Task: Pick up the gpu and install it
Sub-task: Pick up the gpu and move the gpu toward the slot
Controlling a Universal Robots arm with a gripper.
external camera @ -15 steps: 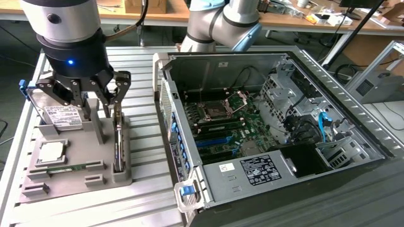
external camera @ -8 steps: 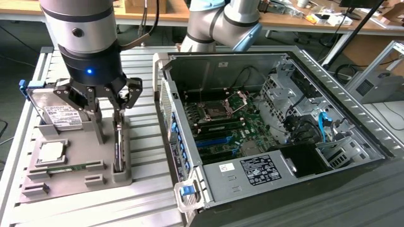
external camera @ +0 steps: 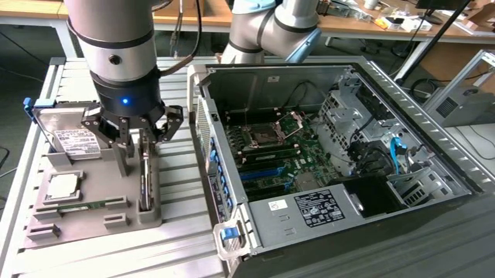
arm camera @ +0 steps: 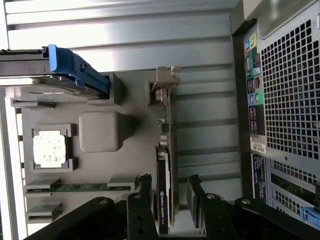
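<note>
Rear ports of the computer case point(arm camera: 280, 100) face the wrist view, while the exterior view shows its open interior. One gpu point(arm camera: 165, 170), one hard drive point(arm camera: 75, 70) and one silver chip point(arm camera: 49, 149) sit in the grey holder point(arm camera: 136, 130) on the desk point(arm camera: 150, 30). Released, the gripper point(arm camera: 168, 186) straddles the gpu, which stands on edge between its spread fingers.

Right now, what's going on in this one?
A robot arm's gripper hangs low over the graphics card, which stands on edge in a slot of the grey parts tray. Its fingers sit open on either side of the card with a gap showing, so nothing is gripped yet. The card is not in the open computer case beside the tray. A hard drive and a chip sit in the tray too.
</note>
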